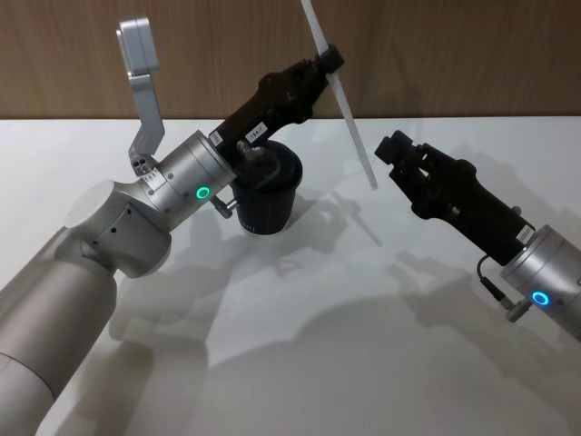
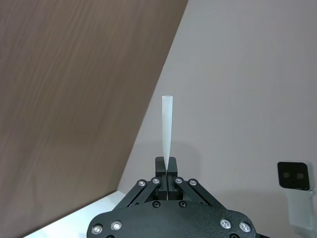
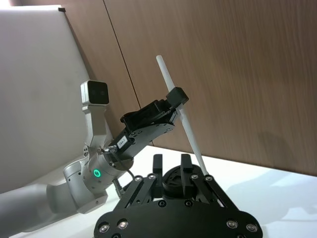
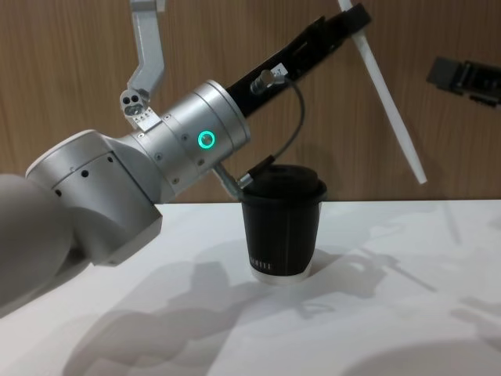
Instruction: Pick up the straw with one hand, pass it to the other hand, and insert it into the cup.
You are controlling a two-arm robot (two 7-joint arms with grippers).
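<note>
Head view: the left gripper [image 1: 329,62] is raised above the black lidded cup [image 1: 268,195] and is clenched on the white straw [image 1: 349,113], pinching it a short way below its upper end. The straw hangs tilted in the air, its top leaning toward the robot's left and running off the upper edge, its lower end pointing down to the right, off to the cup's right and touching neither the cup nor the white table [image 1: 363,345]. The right gripper [image 1: 392,150] is held up just beside that lower end, apart from the straw, its arm reaching in from the right. In the chest view the cup [image 4: 283,227] stands upright on the table under the left arm, while the straw [image 4: 395,117] slants down from the left gripper [image 4: 356,16] and the right gripper [image 4: 442,72] shows at the upper right. From the left wrist, the straw [image 2: 167,129] stands straight out of the closed left gripper [image 2: 167,166]. From the right wrist, the right gripper [image 3: 172,158] has its fingers spread and grips nothing, with the straw [image 3: 190,139] and the left gripper [image 3: 177,94] beyond it against the wooden wall [image 3: 247,59].
</note>
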